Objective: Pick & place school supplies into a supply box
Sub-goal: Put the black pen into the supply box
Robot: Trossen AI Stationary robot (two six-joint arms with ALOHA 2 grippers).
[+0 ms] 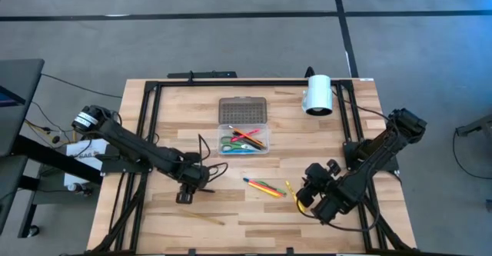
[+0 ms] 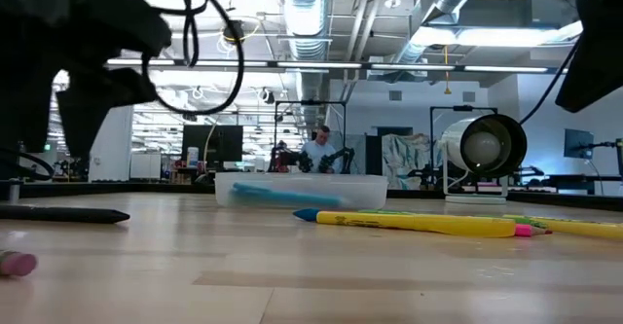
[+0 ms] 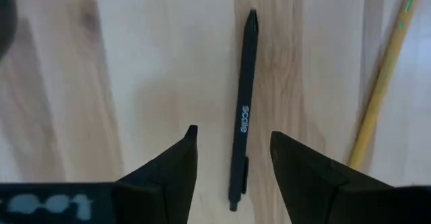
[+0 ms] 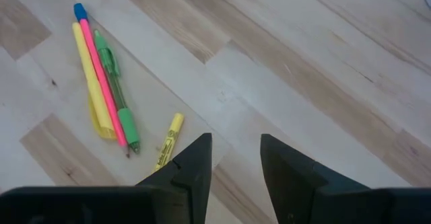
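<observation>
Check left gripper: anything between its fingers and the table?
Yes. In the left wrist view the open left gripper hangs over a black pen lying on the table, lined up with the gap; a yellow pencil lies beside it.

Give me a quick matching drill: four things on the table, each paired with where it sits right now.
1. black pen
2. green-handled scissors
3. white cylinder
4. short yellow crayon

A. inside the supply box
B. far side, right of the dotted lid
C. under the left gripper fingers
D. bare wood ahead of the right gripper

Pairs: 1-C, 2-A, 3-B, 4-D
</observation>
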